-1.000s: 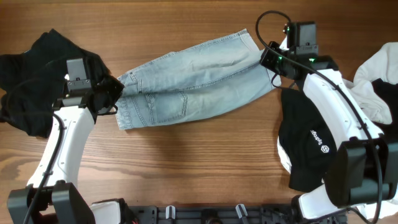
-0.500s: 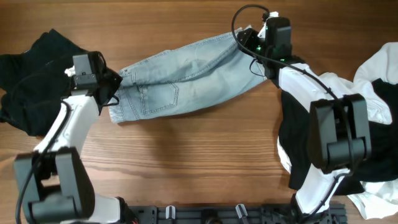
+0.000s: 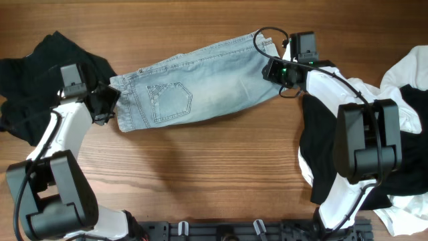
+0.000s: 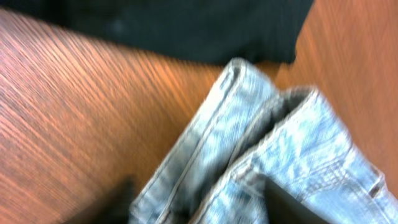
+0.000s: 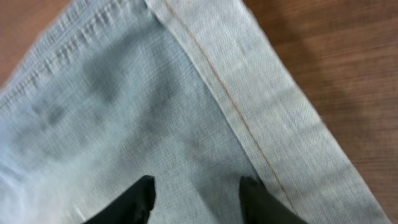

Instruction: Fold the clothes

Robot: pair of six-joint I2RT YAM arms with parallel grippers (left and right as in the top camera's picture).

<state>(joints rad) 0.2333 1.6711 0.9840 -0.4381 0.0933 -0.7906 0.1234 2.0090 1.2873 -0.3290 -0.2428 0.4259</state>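
The jeans (image 3: 194, 90) lie folded lengthwise across the worktop (image 3: 200, 174), waistband at the left, leg hems at the right. The left gripper (image 3: 107, 107) has its jaws open at the waistband end, the layered denim running between them in the wrist view. The right gripper (image 3: 273, 69) has its jaws part open over the hem end. Dark clothes (image 3: 27, 73) lie at the far left, and black and white clothes (image 3: 328, 154) at the right

Faded, woven denim jeans (image 3: 194, 94) — matt, stitched hems — on a grained, satin-finished wooden table (image 3: 200, 174).
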